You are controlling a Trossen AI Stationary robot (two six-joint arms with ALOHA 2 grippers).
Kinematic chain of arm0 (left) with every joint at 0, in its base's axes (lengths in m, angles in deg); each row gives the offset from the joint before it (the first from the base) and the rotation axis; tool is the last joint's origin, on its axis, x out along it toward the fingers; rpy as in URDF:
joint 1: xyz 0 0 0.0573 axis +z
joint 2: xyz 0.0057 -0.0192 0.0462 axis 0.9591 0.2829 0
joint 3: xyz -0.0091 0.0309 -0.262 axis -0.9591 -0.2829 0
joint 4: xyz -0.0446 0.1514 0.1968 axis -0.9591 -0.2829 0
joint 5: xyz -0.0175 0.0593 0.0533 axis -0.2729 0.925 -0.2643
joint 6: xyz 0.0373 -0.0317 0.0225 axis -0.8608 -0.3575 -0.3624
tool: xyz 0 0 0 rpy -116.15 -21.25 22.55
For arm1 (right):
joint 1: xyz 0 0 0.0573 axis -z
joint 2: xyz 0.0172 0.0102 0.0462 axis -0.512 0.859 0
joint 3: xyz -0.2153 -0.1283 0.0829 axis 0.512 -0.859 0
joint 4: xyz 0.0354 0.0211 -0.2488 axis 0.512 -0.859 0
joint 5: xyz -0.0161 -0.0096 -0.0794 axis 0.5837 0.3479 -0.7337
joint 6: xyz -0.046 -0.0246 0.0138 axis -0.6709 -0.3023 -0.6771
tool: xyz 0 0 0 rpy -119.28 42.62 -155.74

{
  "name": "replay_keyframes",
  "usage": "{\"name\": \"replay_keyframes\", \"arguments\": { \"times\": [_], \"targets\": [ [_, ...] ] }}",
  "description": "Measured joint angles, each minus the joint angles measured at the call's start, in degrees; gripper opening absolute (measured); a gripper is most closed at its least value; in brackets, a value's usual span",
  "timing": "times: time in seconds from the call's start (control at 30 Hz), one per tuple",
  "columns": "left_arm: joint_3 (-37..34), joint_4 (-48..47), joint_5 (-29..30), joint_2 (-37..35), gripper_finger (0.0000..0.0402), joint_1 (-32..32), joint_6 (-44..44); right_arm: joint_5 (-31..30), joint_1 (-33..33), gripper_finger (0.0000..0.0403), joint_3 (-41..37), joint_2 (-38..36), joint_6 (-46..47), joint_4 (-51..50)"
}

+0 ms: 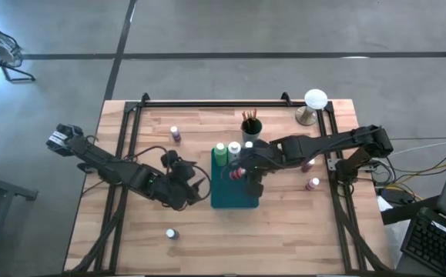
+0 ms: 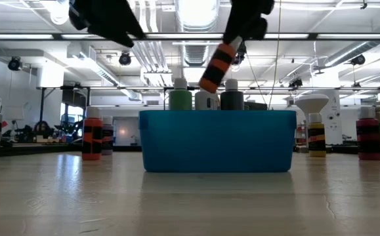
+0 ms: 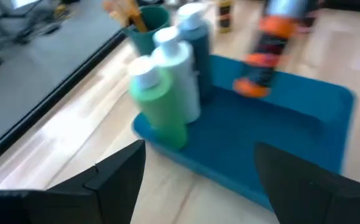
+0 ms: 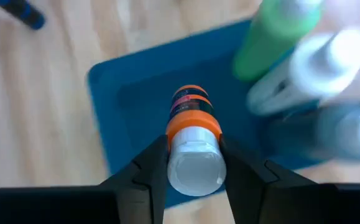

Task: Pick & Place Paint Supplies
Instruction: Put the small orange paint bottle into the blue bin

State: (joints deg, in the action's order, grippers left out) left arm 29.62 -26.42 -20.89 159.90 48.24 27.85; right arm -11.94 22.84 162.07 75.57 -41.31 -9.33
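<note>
The right gripper [image 4: 194,163] is clamping one small orange-banded bottle [image 4: 192,134] by its white cap, its two dark fingers [image 4: 152,167] pressing the cap from either side. The bottle is hanging tilted in the air over the teal tray [image 1: 224,197], above its open middle and not touching the floor of it, as the low view shows.

Three taller bottles are standing upright together at the far end of the tray: one light-green bottle [image 3: 160,101], one white bottle [image 3: 180,73] and one grey-teal bottle [image 3: 195,37] in a close row. Just beyond the tray's far edge, one dark cup of brushes [image 1: 250,125] is standing on the table; how many brushes it is holding I cannot tell.

The left gripper [image 3: 198,180] is hovering just to the left of the tray, its jaws standing wide apart and gripping nothing.

Four small bottles are standing loose on the wooden table [image 1: 153,254] in the high view: one purple bottle [image 1: 176,134] at far left, one capped bottle [image 1: 172,233] near the front left, and two to the right of the tray, a dark red one [image 1: 308,165] partly under the right arm and another red one [image 1: 313,184] just nearer. One white-domed object [image 1: 313,104] on a metal stand is sitting at the far right corner.
</note>
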Motion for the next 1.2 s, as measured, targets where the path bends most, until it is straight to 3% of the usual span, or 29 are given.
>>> {"name": "replay_keyframes", "arguments": {
  "times": [0.07,0.23,0.4,0.57,0.77,1.2],
  "targets": [
    [0.0,-2.4,2.1,0.0,0.03,0.0,2.9,2.6,0.1,0.0115,0.0,0.0,4.2,-1.3],
    [-0.2,-10.1,11.1,0.0,0.03,-1.3,8.3,2.6,0.4,0.0115,0.0,0.0,14.6,-5.3],
    [-2.3,-11.8,19.7,0.0,0.0295,-3.2,12.0,1.5,2.0,0.0115,-0.1,0.0,22.1,-6.1],
    [-5.2,-11.6,20.3,-0.1,0.0293,-3.8,13.9,0.9,4.6,0.0115,-0.3,2.1,25.7,-5.7],
    [-7.3,-11.6,25.0,-0.2,0.0293,-3.8,16.2,0.8,5.2,0.0115,0.2,8.2,27.2,-5.2],
    [-7.5,-11.6,24.8,-0.7,0.0293,-4.1,12.9,-0.4,6.2,0.0115,0.9,11.9,32.7,-7.5]
  ]
}}
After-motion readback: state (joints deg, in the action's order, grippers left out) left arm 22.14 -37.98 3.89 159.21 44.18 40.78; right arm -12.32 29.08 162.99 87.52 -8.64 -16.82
